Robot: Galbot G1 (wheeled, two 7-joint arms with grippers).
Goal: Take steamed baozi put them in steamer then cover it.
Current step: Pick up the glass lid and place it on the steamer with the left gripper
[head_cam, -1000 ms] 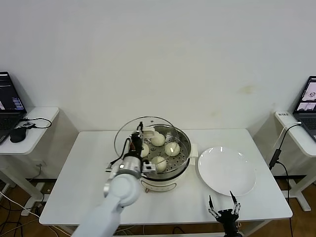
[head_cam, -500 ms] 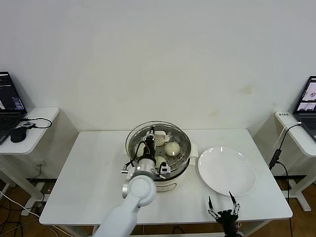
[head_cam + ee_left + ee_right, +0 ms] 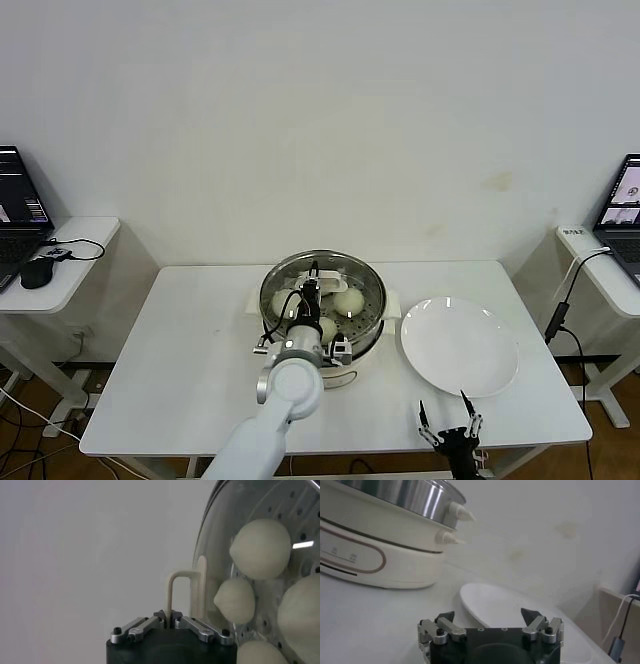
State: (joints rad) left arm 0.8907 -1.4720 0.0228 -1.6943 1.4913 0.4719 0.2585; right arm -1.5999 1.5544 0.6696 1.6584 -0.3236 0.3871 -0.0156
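1. The covering step is in hand: the left gripper (image 3: 313, 283) is clamped on the cream-white handle (image 3: 181, 593) of the glass cover (image 3: 322, 290), which sits over the steamer (image 3: 360, 345) at the table's centre
2. Four steamed baozi (image 3: 349, 300) lie on the perforated tray under the glass; in the left wrist view they show through the lid beside the handle
3. Whether the cover's rim is fully seated all round cannot be told
4. Judged from this, the next move calls for the left fingers to part and the arm to draw straight back, without dragging the lid askew
5. The right gripper (image 3: 447, 432) waits with its fingers apart at the table's front edge, at about 5 o'clock from the steamer
6. The white plate (image 3: 459, 345) lies bare at 3 o'clock of the steamer
7. No brand or readable writing shows; faint marks on the steamer's base (image 3: 342, 554) are too small to read
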